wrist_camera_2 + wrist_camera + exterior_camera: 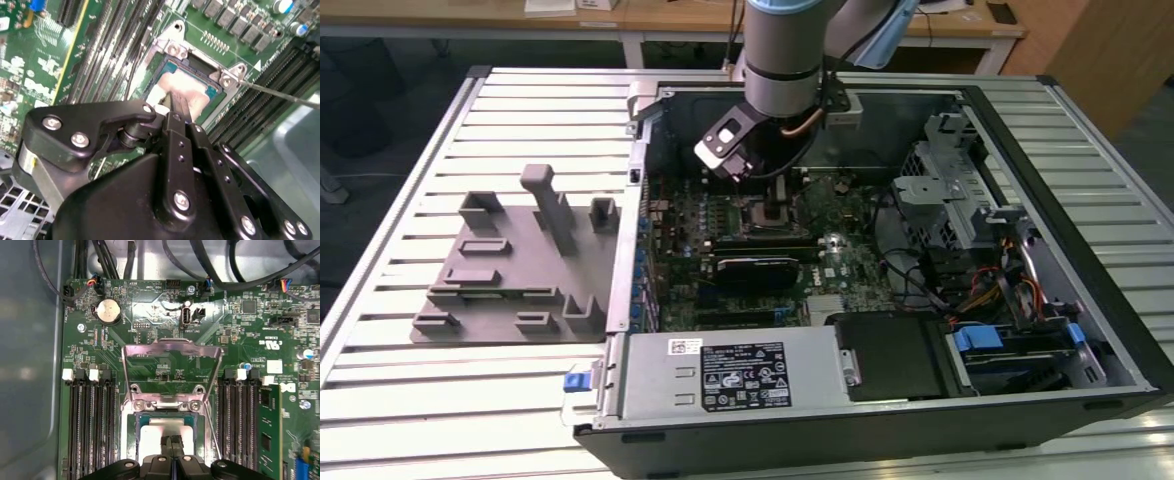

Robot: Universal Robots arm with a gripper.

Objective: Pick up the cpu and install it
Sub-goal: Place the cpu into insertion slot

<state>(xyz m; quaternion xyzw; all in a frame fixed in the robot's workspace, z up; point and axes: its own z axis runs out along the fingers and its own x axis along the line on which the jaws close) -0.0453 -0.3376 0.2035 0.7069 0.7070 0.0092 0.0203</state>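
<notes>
Cpu [192, 82], flat square chip, pale silver top, thin green edge, lying flat in the socket [131, 432] on the motherboard [150, 300], load plate [172, 347] swung up, gripper [172, 101] over the chip's middle, fingers pressed together, tips at its top face.

Computer case [1107, 330] lies on tabletop [400, 400], fixture block [507, 270] beside it at the exterior view's left. Cpu [150, 437] sits in motherboard socket [128, 435].

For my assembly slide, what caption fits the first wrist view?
Closed end effector at the silver-grey square cpu lying in the open metal-framed motherboard socket.
</notes>
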